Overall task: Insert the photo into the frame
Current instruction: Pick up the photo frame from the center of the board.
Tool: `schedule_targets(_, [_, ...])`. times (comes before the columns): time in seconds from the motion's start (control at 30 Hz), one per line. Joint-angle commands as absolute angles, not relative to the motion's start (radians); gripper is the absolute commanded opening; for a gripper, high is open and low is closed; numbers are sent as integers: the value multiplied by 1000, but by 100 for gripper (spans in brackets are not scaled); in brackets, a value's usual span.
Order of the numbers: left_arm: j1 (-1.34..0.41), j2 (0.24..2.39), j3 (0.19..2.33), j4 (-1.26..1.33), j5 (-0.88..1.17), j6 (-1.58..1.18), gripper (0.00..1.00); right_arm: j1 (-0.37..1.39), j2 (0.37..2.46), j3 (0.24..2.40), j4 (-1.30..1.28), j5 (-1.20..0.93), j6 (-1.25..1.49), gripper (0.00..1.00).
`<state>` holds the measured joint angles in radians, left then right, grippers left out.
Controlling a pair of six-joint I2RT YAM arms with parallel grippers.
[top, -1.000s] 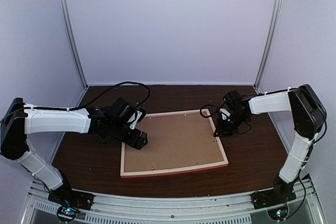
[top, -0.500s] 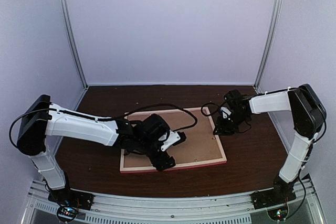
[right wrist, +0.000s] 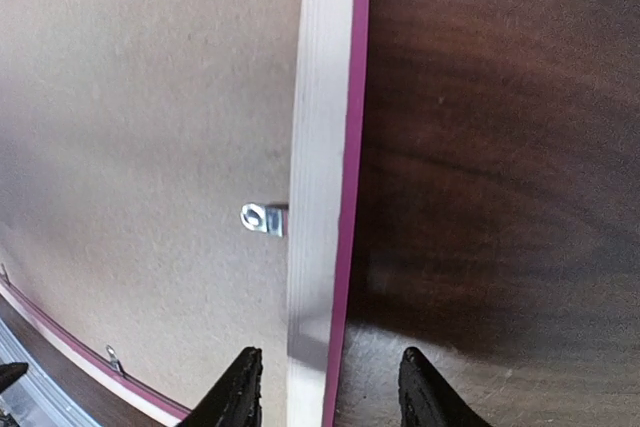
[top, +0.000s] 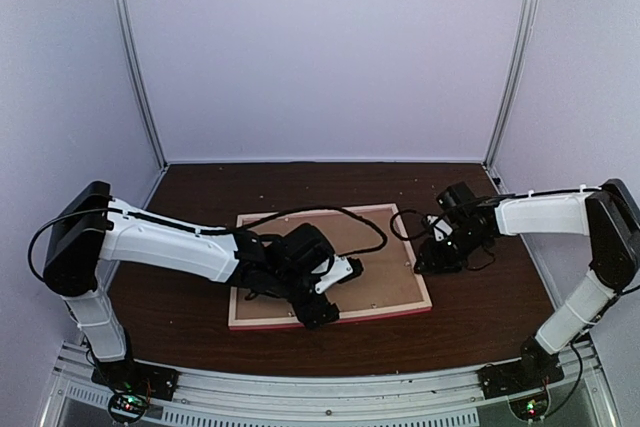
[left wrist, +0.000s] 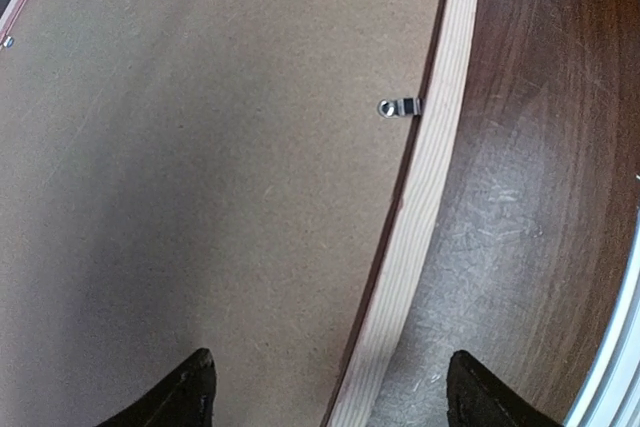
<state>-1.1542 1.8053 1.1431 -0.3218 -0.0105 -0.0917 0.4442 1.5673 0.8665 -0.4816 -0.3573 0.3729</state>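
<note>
Although the frame is shown face-down at mid-table from overhead, its metal tabs are resolved only at the wrists; left gripper and right gripper are seen spread, astride its rails.

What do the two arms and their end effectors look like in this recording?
Both the left arm and right arm have white shell links with black joints and black wrists. Loose black cables loop near each wrist. The left end effector and right end effector each show two black, tapered fingertips.
</note>
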Motion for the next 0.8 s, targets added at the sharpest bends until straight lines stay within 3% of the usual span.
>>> schedule_targets(0.0, [-1162, 1820, 1169, -302, -45, -90, 80, 482, 1521, 815, -501, -287, 384, 47])
schedule_targets(0.3, [-1172, 1832, 1166, -301, -60, -90, 81, 523, 1551, 787, -456, -273, 405, 40])
schedule_targets(0.77, [-1207, 1847, 1114, -208, -101, 34, 80, 541, 1572, 832, -488, -220, 450, 15])
